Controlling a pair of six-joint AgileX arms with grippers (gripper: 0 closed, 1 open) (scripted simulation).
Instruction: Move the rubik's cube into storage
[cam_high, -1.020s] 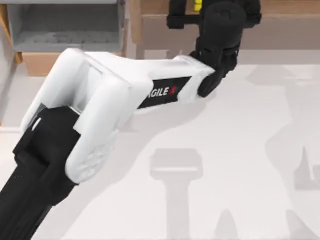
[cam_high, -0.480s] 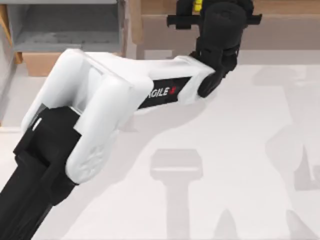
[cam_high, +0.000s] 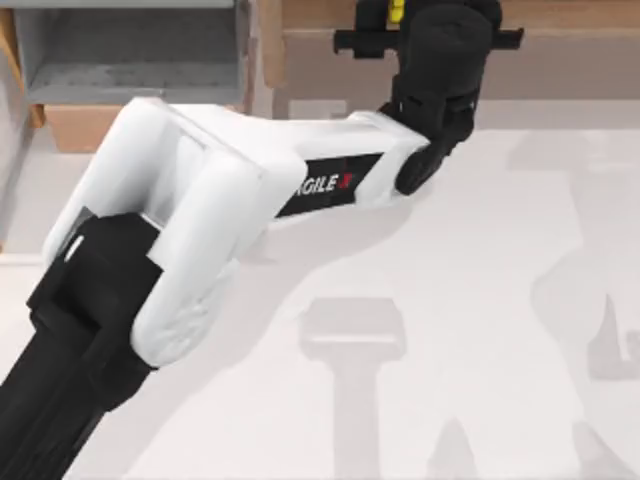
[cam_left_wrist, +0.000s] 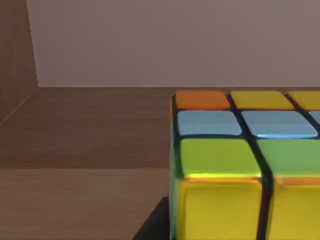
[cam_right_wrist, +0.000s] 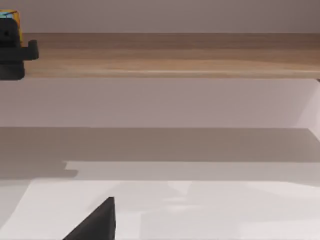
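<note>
The grasping step is in hand: the left gripper (cam_high: 392, 22) reaches over the wooden shelf (cam_high: 580, 45) at the table's far edge, closed on the rubik's cube (cam_left_wrist: 240, 165), which the left wrist view shows on the shelf's wooden floor, near its back wall. Next, I judge, the cube must be lifted off the shelf and carried to the storage. Against the earlier frame, the gripper's fingers have closed inward on the cube. The right arm sits parked away from the shelf.
</note>
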